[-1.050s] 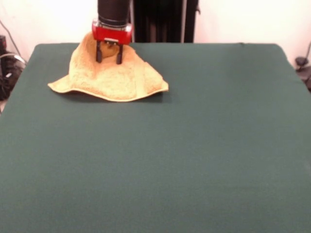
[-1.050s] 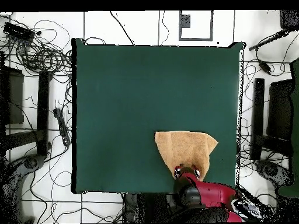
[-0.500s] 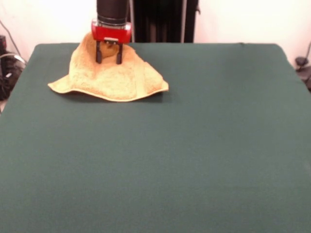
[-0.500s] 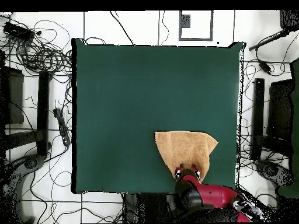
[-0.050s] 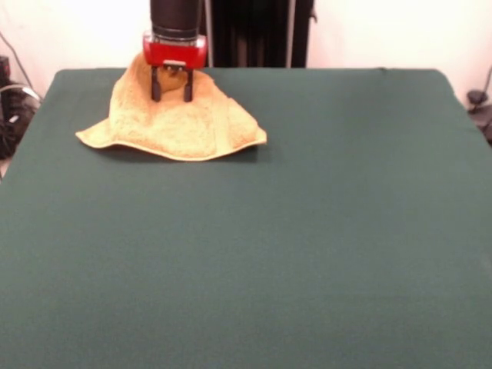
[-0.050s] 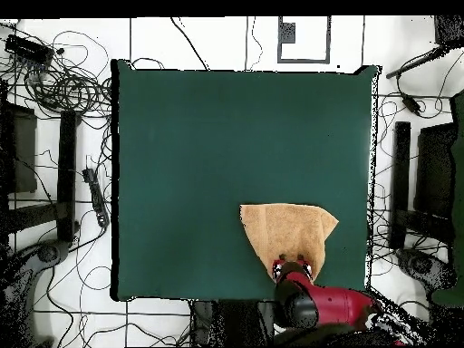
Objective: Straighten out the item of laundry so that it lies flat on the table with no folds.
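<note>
One orange-tan towel (image 5: 173,119) is all that sits on the green worktop (image 5: 292,246), whose near expanse is bare felt. Toward eleven o'clock in the front view, near the far edge, the cloth rises in a tent, its hem spread on the felt and one woven band running down the right slope. At its peak the red-and-black tool (image 5: 171,86) pinches a raised fold between two dark fingers (image 5: 156,84).
</note>
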{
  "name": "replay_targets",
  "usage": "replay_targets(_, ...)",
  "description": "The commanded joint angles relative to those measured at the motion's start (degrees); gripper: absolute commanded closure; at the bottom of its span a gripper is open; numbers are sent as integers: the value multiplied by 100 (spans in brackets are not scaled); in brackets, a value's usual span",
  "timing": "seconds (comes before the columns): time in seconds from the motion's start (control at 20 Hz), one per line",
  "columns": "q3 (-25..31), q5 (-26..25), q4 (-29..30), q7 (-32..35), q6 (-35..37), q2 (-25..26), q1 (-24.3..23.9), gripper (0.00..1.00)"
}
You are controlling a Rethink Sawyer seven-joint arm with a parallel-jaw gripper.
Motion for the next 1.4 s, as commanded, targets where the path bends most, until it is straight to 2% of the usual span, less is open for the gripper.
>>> replay_targets(0.05, 1017, 222, -1876, -192, 1675, 1675, -214, 0)
replay_targets(0.35, 838, 821, -2465, 356, 1760, 1863, 411, 0)
replay_targets(0.65, 819, 524, -2971, -14, 2406, 1980, 849, 0)
replay_targets(0.85, 1035, 108, -3114, -397, 2876, 1979, 869, 0)
replay_targets(0.95, 1325, 129, -3038, -435, 2872, 2025, 622, 0)
replay_targets(1.4, 1539, 284, -2979, 170, 3011, 2042, 632, 0)
